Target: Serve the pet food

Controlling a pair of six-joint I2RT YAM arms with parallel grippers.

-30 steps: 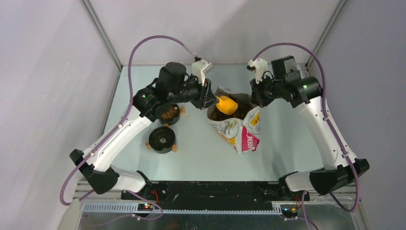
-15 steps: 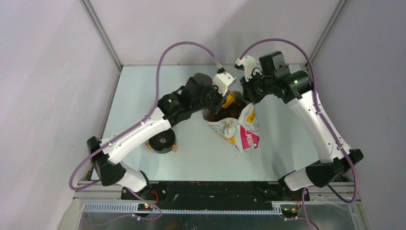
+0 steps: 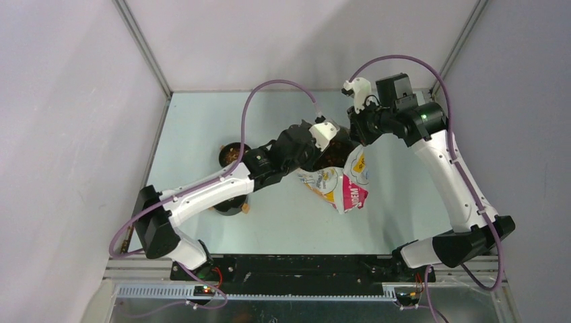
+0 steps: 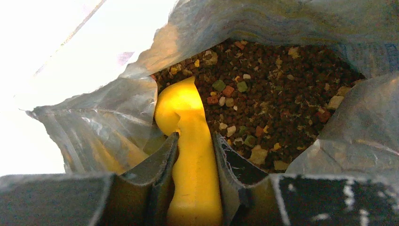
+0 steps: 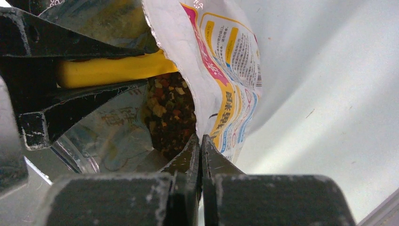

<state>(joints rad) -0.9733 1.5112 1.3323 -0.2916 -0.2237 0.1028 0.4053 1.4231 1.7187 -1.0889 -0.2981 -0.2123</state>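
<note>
The pet food point(image 4: 277, 89) is a heap of brown and tan kibble inside the open printed bag point(image 3: 340, 185). It also shows in the right wrist view point(image 5: 171, 115). My left gripper point(image 4: 195, 136) is shut on the handle of the orange-yellow scoop point(image 4: 188, 108), whose bowl is dipped into the bag at the kibble's left edge. In the top view the left gripper point(image 3: 322, 142) is at the bag's mouth. My right gripper point(image 5: 201, 139) is shut on the bag's rim point(image 5: 207, 84) and holds the mouth open. It is at the bag's far edge point(image 3: 355, 129).
A small black bowl point(image 3: 231, 154) with some kibble in it stands left of the bag. A second black bowl point(image 3: 227, 204) lies partly under my left arm. The enclosure walls stand at the back and on both sides.
My left arm has come down over the bag and pushed the scoop down into it. The right gripper has shifted a little with the bag's rim.
</note>
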